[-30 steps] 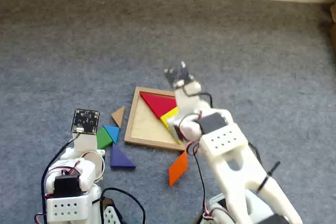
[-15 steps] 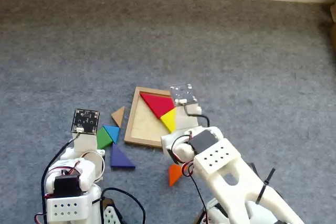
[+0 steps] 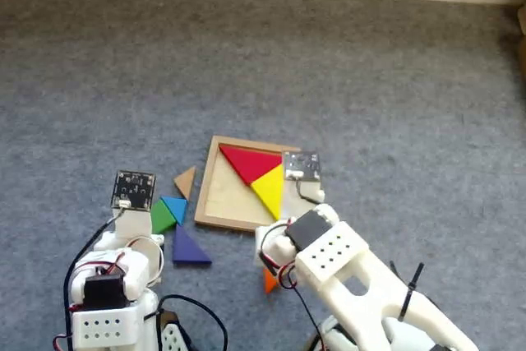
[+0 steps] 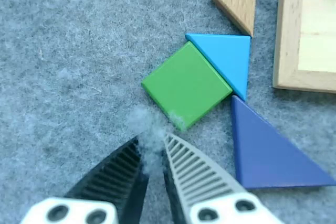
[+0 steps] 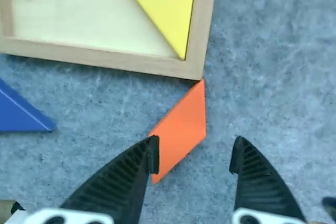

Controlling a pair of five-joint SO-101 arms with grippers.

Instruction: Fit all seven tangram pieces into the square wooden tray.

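Step in hand looks like fetching the orange parallelogram [image 5: 181,129], which lies on the carpet [image 5: 273,51] just off the tray [image 5: 105,60] corner, lower centre of the high view. R gripper [image 5: 195,148] hangs over it, jaws apart, empty. Next, prob.: lower, straddle the piece's edges, close. L gripper [image 4: 152,141] has its jaws nearly together, empty, near the green square [image 4: 186,85].

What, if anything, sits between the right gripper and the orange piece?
Nothing visible. The right gripper is open over the orange piece, which lies bare on the carpet just outside the tray corner.
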